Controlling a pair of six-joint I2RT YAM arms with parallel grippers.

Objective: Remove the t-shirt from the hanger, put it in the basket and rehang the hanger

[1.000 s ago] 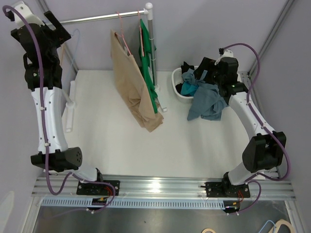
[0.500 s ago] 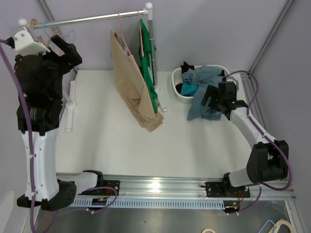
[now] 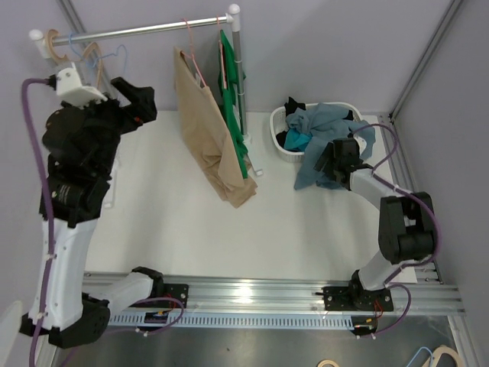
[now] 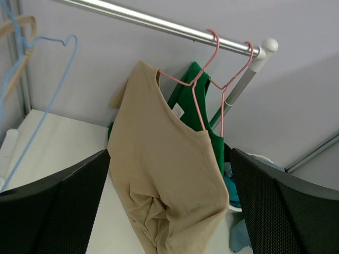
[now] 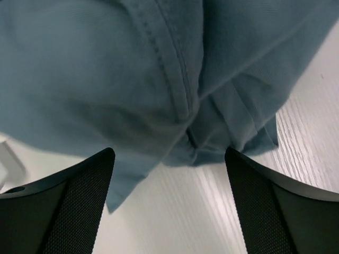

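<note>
1. I see the tan t-shirt (image 4: pixel 164 196) hanging on its pink hanger (image 4: pixel 197 98) from the rail (image 3: pixel 145 29), above the worktop (image 3: pixel 168 222).
2. My left pincer (image 3: pixel 136 105) hangs nearby, jaws spread, empty.
3. My right pincer (image 3: pixel 328 163) gapes empty over a blue garment (image 5: pixel 106 79).

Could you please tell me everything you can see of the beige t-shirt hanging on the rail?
The beige t-shirt looks like soft, thin knit fabric, with a wide neckline and a small white label inside the collar. It hangs from a pink wire hanger hooked over the silver metal rail. It sits unevenly, and its lower part is bunched into folds. A green garment hangs close behind it.
</note>
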